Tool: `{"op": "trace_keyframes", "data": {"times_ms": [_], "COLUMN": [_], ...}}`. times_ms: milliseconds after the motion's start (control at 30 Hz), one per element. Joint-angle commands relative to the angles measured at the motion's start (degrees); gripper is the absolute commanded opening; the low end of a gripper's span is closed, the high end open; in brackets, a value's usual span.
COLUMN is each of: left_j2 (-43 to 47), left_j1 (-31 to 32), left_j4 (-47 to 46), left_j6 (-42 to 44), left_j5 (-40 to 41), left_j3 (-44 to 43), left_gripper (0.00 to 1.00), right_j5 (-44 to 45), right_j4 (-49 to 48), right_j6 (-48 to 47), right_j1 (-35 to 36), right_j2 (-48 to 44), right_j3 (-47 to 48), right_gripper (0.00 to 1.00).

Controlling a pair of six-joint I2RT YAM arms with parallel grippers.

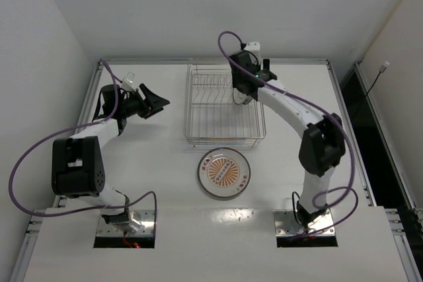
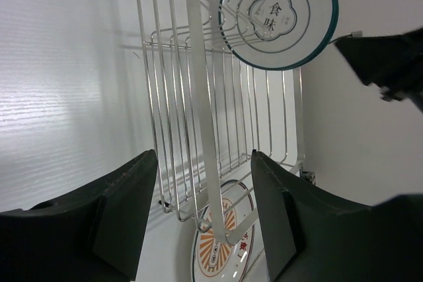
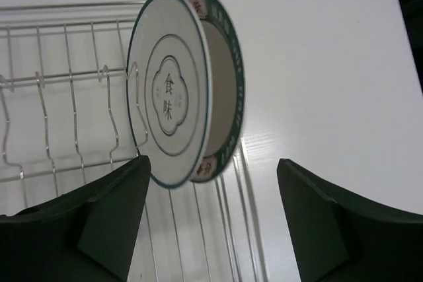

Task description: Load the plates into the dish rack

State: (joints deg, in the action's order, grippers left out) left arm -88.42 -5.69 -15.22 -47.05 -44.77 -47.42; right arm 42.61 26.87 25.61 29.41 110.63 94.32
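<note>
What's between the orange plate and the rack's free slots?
Nothing visible on the table: the orange plate lies flat just before the near wall of the rack, which it must clear. Two plates stand at its right end under the open right pincer; tines left of them are free.

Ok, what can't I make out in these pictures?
- Top view: what stands in the dish rack, hidden beneath the right pincer.
- Right wrist view: the face of the patterned-rim plate, covered by the ringed plate in front.
- Left wrist view: the orange plate, cut off by the bottom edge and crossed by rack wires.
</note>
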Motion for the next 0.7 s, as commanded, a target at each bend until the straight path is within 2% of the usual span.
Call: {"op": "trace_keyframes", "data": {"times_ms": [0,67,133,167,200,233,300,333,367,467,533,600,667], "left_j2": [-0.08,-0.08,-0.08,-0.08,-0.08,-0.08,-0.08,-0.08,-0.08,-0.08,-0.08,-0.08,-0.08], "left_j1": [-0.11,-0.11,-0.11,-0.11,-0.11,-0.11,-0.11,-0.11,-0.11,-0.11,-0.11,-0.11,-0.11], "left_j4": [-0.16,-0.16,-0.16,-0.68,-1.29,-1.3,-1.3,-1.3,-1.3,-1.3,-1.3,-1.3,-1.3], "left_j6": [1.26,1.26,1.26,1.26,1.26,1.26,1.26,1.26,1.26,1.26,1.26,1.26,1.26], "left_j5": [-0.84,-0.84,-1.54,-1.54,-2.07,-2.07,-2.07,-2.07,-2.07,-2.07,-2.07,-2.07,-2.07], "left_j3": [-2.5,-2.5,-2.5,-2.5,-2.5,-2.5,-1.98,-1.98,-1.98,-1.98,-1.98,-1.98,-1.98], "left_gripper": [0.56,0.56,0.56,0.56,0.56,0.56,0.56,0.56,0.56,0.56,0.56,0.56,0.56], "right_j5": [1.61,-4.08,-17.86,-23.83,-34.59,-39.4,-50.8,-54.35,-62.04,-73.93,-76.44,-77.15,-73.56], "right_j4": [5.37,7.76,6.97,5.92,5.3,4.6,4.59,4.59,1.98,-5.74,-8.93,-11.4,-7.65], "right_j6": [-1.61,-0.82,2.59,4.26,6.37,10.91,14.81,18.48,20.43,30.07,34.75,38.72,39.26], "right_j1": [-0.58,-1.97,-3.12,-4.61,-5.41,-6.98,-8.48,-9.27,-9.98,-12.09,-12.62,-13.32,-13.32], "right_j2": [-12.17,-20.77,-28.5,-36.46,-40.02,-43.01,-49.94,-51.81,-53.48,-58.76,-60.87,-63.69,-63.7], "right_j3": [1.48,-3.32,-9.83,-17.87,-22.12,-30.17,-37.6,-44.94,-48.84,-63.61,-71.69,-74.1,-73.33], "right_gripper": [0.75,0.78,0.79,0.79,0.79,0.79,0.79,0.79,0.78,0.76,0.76,0.75,0.75]}}
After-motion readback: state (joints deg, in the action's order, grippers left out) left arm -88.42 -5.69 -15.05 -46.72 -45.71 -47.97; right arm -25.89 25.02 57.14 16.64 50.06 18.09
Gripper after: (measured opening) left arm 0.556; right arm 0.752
